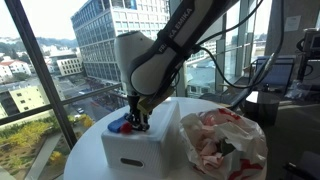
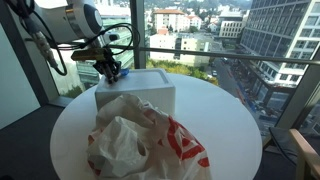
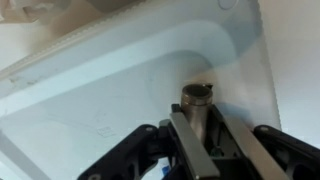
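White box [image 1: 140, 152], white table [image 2: 236, 112], red-printed white bag [image 2: 140, 142]

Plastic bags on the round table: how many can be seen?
1. The crumpled white and red plastic bag lies on the round table beside the white box, in both exterior views. A second could be hidden behind the box.

The gripper [image 1: 138, 118] is close beside small blue and red things [image 1: 120, 127] on the white box [image 1: 135, 152]; they are too small to name in both exterior views. The crumpled bag [image 2: 140, 140] hides part of the box's near face. The wrist view is blurred, its lower edge cuts the fingers [image 3: 186, 150], but their hold on the dark stub [image 3: 197, 98] can be seen.
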{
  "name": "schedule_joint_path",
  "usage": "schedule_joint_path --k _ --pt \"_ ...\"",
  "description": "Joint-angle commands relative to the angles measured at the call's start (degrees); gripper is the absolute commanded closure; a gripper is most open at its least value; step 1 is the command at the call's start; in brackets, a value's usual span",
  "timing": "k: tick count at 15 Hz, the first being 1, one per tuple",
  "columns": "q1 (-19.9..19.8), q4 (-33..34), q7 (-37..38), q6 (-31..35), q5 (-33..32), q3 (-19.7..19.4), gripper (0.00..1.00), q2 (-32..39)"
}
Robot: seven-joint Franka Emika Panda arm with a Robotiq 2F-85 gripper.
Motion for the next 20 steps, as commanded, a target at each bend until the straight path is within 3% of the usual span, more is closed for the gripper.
schedule_joint_path --k 1,4,7,12,16,20 --pt "0.4 -6.3 4.4 -4.4 -2.0 -1.8 0.88 -8.0" --pt "-0.5 -12.7 11.0 -11.7 -3.4 -2.1 0.88 -15.5" --pt "-3.2 -18.2 14.8 -17.8 -1.5 0.1 0.88 -22.3" --pt "-7.6 -23.8 17.0 -23.4 1.6 2.7 0.88 -27.3" --pt "-10.9 -27.2 18.0 -18.7 1.1 2.7 0.88 -24.7" --pt "-14.2 -30.3 25.4 -6.4 -8.6 1.5 0.88 -21.9"
